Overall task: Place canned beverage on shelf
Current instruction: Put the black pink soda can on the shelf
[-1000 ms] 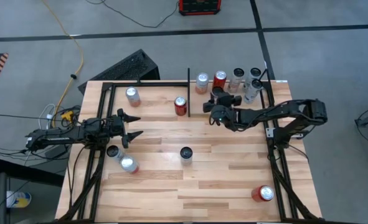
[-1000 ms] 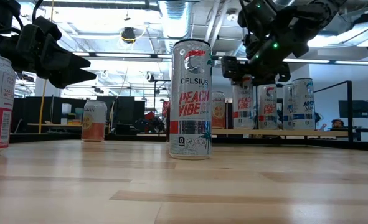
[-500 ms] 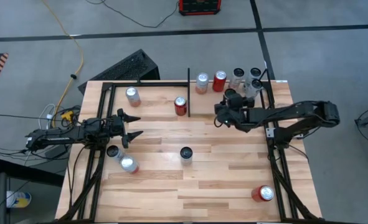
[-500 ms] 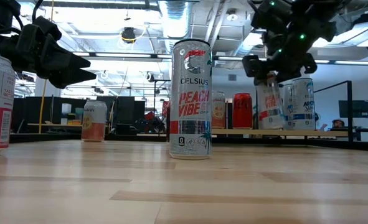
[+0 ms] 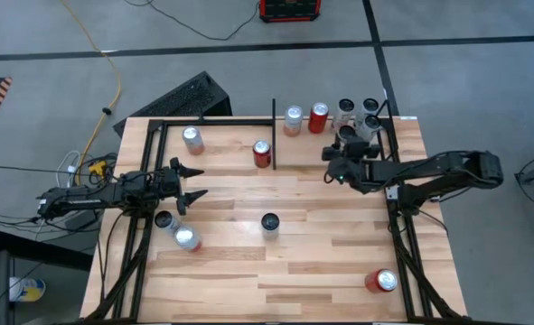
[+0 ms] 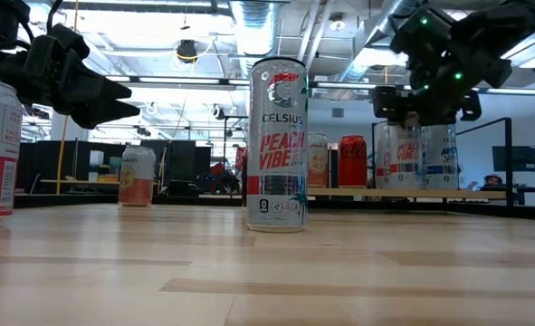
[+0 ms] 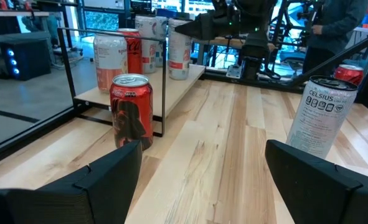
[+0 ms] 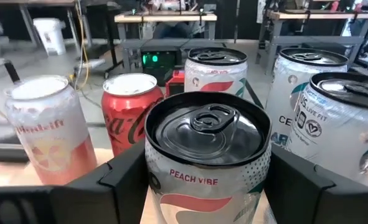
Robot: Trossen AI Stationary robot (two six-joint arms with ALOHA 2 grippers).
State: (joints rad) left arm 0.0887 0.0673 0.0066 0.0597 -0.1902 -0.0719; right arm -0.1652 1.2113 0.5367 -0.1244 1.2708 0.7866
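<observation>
Carrying: the right gripper [image 8: 202,180] holds the Peach Vibe can [image 8: 205,155] upright between its fingers, its base on the shelf board.
Change: over the last second claw and can have travelled from near the divider bar [image 5: 274,126] towards the shelf's right end.
Just ahead of the claw: the white cans [image 8: 308,112] and red cola can [image 8: 124,109] stand in a cluster on the shelf [image 5: 402,119].
Meaning: probably only release remains.
Far side: the left gripper [image 5: 192,181] waits half-spread, holding nothing.

bright even overhead light, soft shadows, sharp focus
</observation>
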